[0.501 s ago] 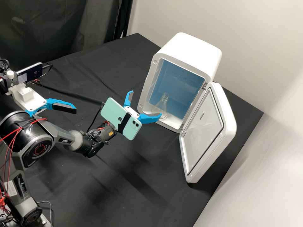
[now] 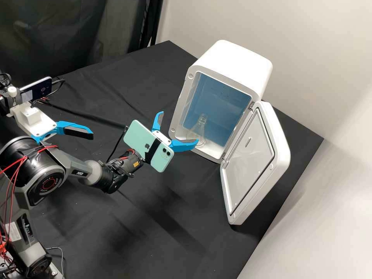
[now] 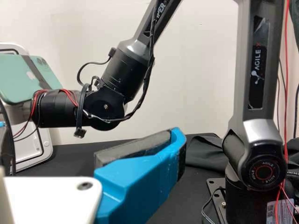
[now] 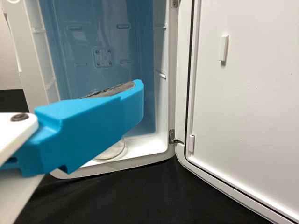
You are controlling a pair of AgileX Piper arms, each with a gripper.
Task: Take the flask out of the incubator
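A white incubator point(image 2: 232, 62) with a blue inside stands on the bench, its door point(image 2: 255, 162) swung wide open to the right. A clear glass flask point(image 2: 201, 123) stands upright on its floor near the front. My right gripper point(image 2: 173, 131) is open just outside the lower front edge of the opening, its fingers spread and short of the flask. In the right wrist view one blue finger point(image 4: 93, 123) crosses in front of the flask's round base point(image 4: 110, 151). My left gripper point(image 2: 77, 131) hovers far to the left, open and holding nothing, its grey pad point(image 3: 133, 147) bare.
A mint-green phone point(image 2: 149, 145) is strapped to the right wrist. Another phone point(image 2: 37, 89), with cables beside it, is mounted on the left wrist. The right arm's base point(image 3: 257, 158) stands close beside the left gripper. A white wall rises behind the incubator.
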